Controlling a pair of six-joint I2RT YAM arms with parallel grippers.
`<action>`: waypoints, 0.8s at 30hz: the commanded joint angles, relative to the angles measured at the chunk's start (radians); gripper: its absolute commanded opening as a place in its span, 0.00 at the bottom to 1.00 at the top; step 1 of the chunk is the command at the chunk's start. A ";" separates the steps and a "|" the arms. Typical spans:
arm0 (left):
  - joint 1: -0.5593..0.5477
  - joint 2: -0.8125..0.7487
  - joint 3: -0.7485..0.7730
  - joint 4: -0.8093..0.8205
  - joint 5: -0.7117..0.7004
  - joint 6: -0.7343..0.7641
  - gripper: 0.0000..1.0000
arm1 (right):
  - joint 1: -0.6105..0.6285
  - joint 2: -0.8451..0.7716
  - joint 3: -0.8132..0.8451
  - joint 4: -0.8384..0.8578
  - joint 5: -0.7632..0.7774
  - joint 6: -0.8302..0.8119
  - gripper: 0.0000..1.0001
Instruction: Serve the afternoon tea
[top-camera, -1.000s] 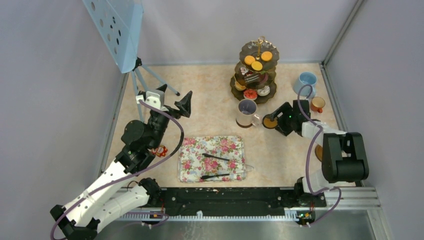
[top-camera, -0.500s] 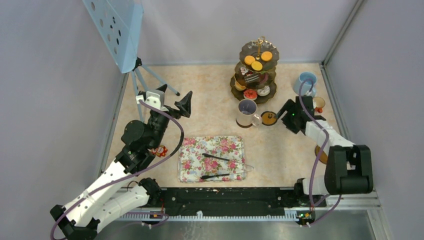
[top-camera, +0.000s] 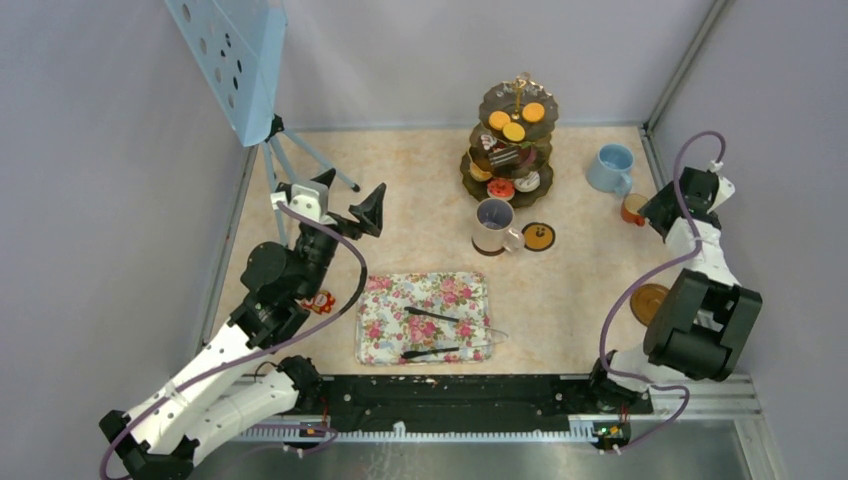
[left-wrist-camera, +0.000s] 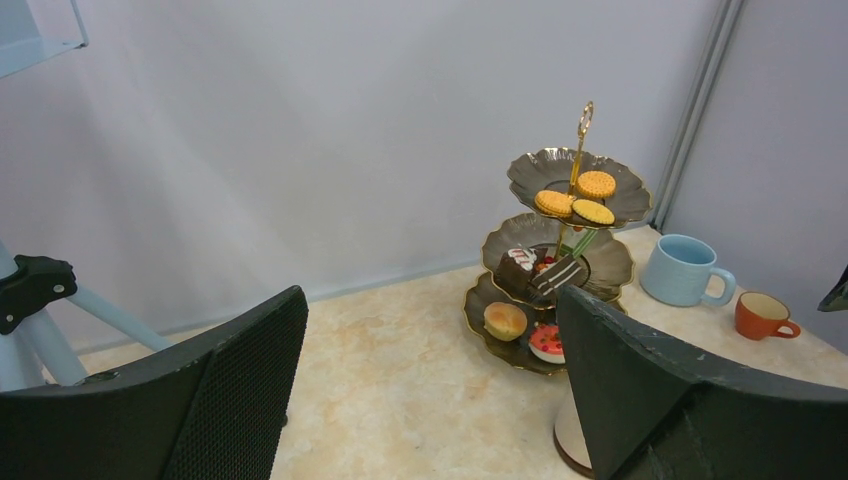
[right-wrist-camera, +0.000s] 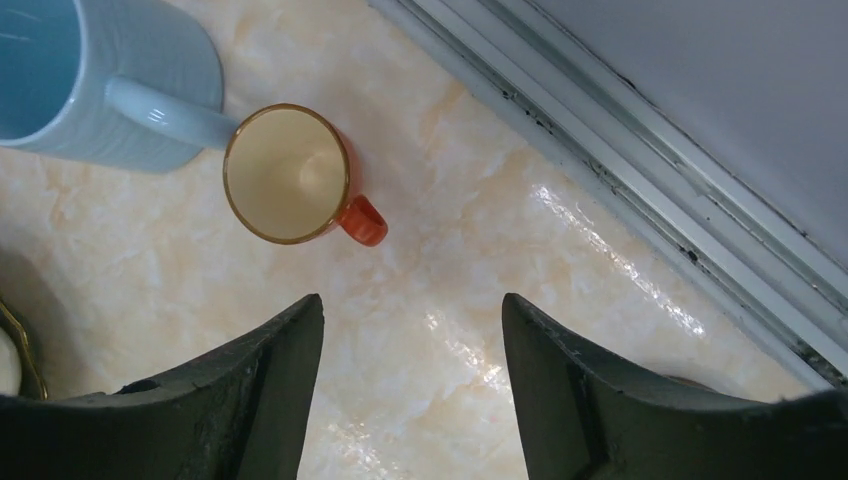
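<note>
The right wrist view looks down into the small glossy orange-brown cup (right-wrist-camera: 290, 175) (right claw (right-wrist-camera: 410, 310) and left claw (left-wrist-camera: 430, 300) gape, empty).

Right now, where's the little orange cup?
In the top view, the orange cup sits at the far right, just beside the blue cup, on its near-right side.

Three cups are standing in the scene: one light-blue cup (top-camera: 611, 167) at two o'clock, one small orange-brown cup (top-camera: 634, 208) at three o'clock, and one pale-grey cup (top-camera: 493, 225) at one o'clock. One three-tier stand (left-wrist-camera: 545, 165) at twelve o'clock is carrying three orange rounds (top-camera: 514, 131) on top, two cake slices (left-wrist-camera: 558, 275) in the middle, and three small pastries (top-camera: 500, 188) below. A fourth round (top-camera: 539, 237) is lying beside the pale-grey cup. One floral tray (top-camera: 375, 345) at six o'clock is bearing one pair of black tongs (top-camera: 432, 316).
</note>
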 joint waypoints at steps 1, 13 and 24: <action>-0.009 -0.011 0.002 0.044 0.005 -0.007 0.99 | -0.071 0.053 0.038 0.078 -0.185 -0.092 0.64; -0.027 -0.022 0.002 0.045 -0.001 0.000 0.99 | -0.142 0.219 0.126 0.173 -0.392 -0.089 0.52; -0.029 -0.016 0.002 0.046 -0.006 0.008 0.99 | -0.138 0.441 0.343 0.069 -0.403 -0.076 0.33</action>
